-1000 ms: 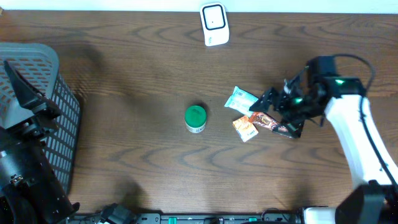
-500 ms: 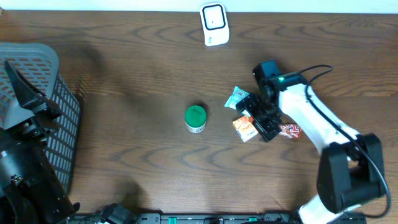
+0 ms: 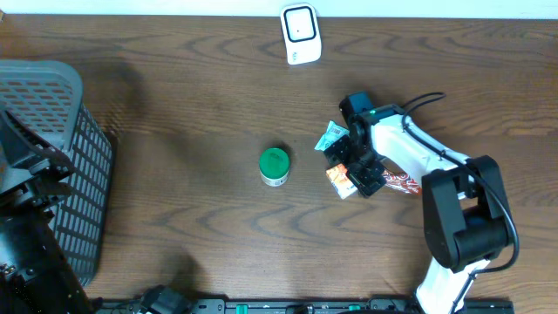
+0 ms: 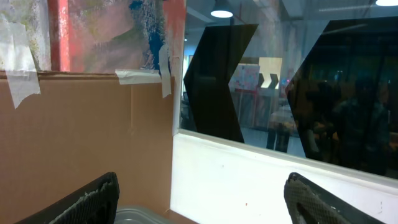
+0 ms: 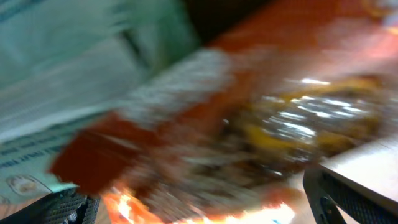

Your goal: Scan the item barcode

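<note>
Three snack packets lie right of the table's middle: a teal one (image 3: pixel 330 133), an orange one (image 3: pixel 342 180) and a red-brown one (image 3: pixel 403 181). My right gripper (image 3: pixel 353 161) hangs low over them, open, with nothing between its fingers. The right wrist view is blurred; it shows the teal packet (image 5: pixel 74 74), the red-brown packet (image 5: pixel 261 124) and the orange packet (image 5: pixel 124 208) close below the right gripper (image 5: pixel 205 208). A white barcode scanner (image 3: pixel 301 35) stands at the table's far edge. My left gripper (image 4: pixel 202 199) is open and empty, raised and facing a wall and window.
A green-lidded can (image 3: pixel 274 166) stands in the middle of the table, left of the packets. A dark mesh basket (image 3: pixel 61 122) fills the left edge, with the left arm (image 3: pixel 30 227) in front of it.
The right arm has swung left from beside the packets to directly over them, dropping closer; the red-brown packet now shows to its right. The left arm has barely shifted.
</note>
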You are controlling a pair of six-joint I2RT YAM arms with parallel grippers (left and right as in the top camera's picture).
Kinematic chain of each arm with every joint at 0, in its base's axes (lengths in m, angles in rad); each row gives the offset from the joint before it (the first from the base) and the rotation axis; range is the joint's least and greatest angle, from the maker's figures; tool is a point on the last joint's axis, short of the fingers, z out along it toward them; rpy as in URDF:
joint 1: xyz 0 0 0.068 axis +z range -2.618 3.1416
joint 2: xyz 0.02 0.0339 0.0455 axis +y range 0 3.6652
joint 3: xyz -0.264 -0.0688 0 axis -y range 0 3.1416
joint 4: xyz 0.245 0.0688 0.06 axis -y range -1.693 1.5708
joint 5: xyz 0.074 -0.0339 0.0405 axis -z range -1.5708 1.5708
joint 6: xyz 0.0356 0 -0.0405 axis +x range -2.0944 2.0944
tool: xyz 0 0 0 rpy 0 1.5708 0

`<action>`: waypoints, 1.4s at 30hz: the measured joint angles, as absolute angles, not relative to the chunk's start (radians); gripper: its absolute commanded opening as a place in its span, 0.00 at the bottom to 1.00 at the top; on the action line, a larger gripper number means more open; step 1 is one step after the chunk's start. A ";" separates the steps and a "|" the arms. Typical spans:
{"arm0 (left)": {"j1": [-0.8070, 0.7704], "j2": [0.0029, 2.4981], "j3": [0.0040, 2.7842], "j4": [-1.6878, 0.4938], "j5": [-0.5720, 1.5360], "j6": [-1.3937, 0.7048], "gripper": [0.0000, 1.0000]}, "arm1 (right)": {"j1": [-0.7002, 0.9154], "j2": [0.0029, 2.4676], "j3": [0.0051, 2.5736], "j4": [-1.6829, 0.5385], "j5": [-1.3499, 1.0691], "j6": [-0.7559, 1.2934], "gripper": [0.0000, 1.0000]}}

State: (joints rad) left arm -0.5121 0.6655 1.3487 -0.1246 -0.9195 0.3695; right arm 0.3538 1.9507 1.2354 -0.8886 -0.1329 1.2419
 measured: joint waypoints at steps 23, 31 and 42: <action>-0.479 0.660 1.347 -0.130 -0.918 0.366 0.85 | 0.389 1.982 1.282 -0.902 -0.161 0.759 0.68; -0.350 0.620 1.329 -0.177 -0.857 0.363 0.85 | 0.336 2.005 1.431 -1.136 -0.364 0.543 0.67; -0.158 0.553 1.163 -0.180 -0.678 0.340 0.85 | 0.283 2.005 1.499 -1.436 -0.501 0.404 0.71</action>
State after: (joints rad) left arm -0.1581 0.5533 1.1629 -0.1802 -0.6777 0.3405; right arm 0.2832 2.0052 1.4990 -1.4361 -0.5011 0.4042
